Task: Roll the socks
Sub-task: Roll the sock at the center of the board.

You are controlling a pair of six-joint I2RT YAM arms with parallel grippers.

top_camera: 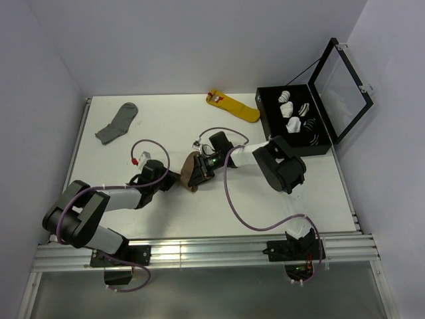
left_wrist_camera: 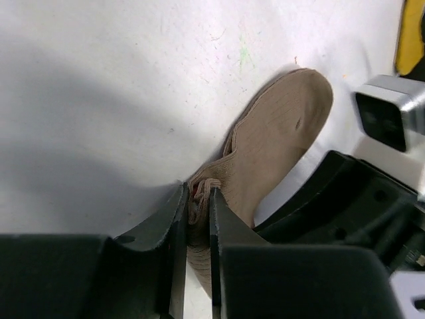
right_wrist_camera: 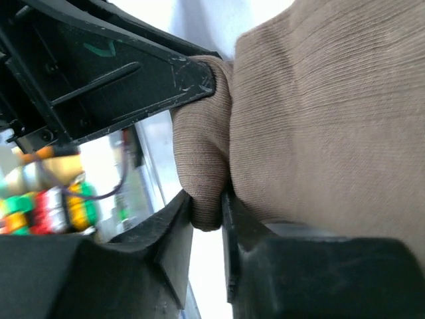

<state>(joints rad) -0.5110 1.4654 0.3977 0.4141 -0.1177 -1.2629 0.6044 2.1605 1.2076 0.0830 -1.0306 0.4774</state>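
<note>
The tan-brown sock (top_camera: 191, 171) lies at the table's middle, between both grippers. My left gripper (top_camera: 174, 179) is shut on its bunched cuff end; in the left wrist view the folded fabric with a bit of red (left_wrist_camera: 197, 199) sits pinched between my fingers, and the sock's foot (left_wrist_camera: 279, 143) stretches away flat on the table. My right gripper (top_camera: 201, 171) is opening around a fold of the sock (right_wrist_camera: 206, 179) from the other side. The left gripper's black finger (right_wrist_camera: 133, 73) shows just above that fold in the right wrist view.
A plain grey sock (top_camera: 118, 123) lies at the back left. A yellow sock with a red tag (top_camera: 234, 105) lies at the back middle. An open black box (top_camera: 295, 119) with rolled socks stands at the back right, its lid raised.
</note>
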